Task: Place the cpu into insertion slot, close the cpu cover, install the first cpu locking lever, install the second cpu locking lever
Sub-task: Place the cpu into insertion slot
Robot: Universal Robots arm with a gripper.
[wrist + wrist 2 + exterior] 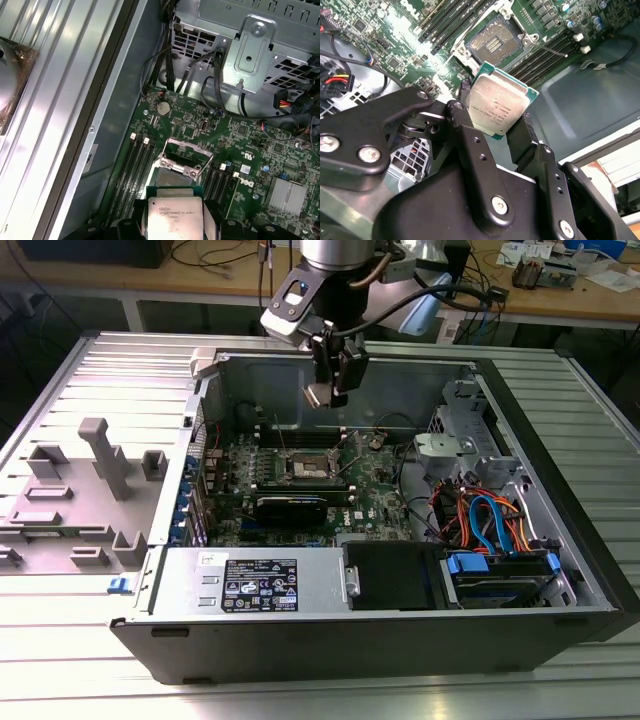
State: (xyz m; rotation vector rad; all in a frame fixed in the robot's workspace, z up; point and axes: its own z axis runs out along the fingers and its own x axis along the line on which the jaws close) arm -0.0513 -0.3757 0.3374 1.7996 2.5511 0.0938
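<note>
Open computer case (560, 570) lies on its side on the ribbed metal desk (60, 660), green motherboard (380, 495) facing up. The gripper (335, 380) hangs above the board, near the case's far wall, clear of everything below. In the second wrist view the 2 black fingers (470, 135) are set wide on the cpu (499, 105), 1 on each opposite edge; the chip sits between the tips, silvery top toward the camera, green edge showing, tilted in relation to the board. In the exterior view we see the cpu (317, 395) as a pale tab at the finger ends, in the air and well apart from the insertion slot (310, 468). The insertion slot (492, 44) is bare: dark centre, contact field visible, thin metal rim around it. In the first wrist view the cpu (175, 217) is in the foreground and the slot (177, 175) lies just beyond it, with the cpu cover (184, 149) tipped up off the slot at its far edge, window open. Black memory slots (137, 170) flank the socket on both sides; a round coin battery (163, 106) sits further along the board. A grey plastic fixture (100, 460) stands on the desk at the exterior view's left. Orange and blue cables (490, 515) bunch at the case's end on the exterior view's right.
</note>
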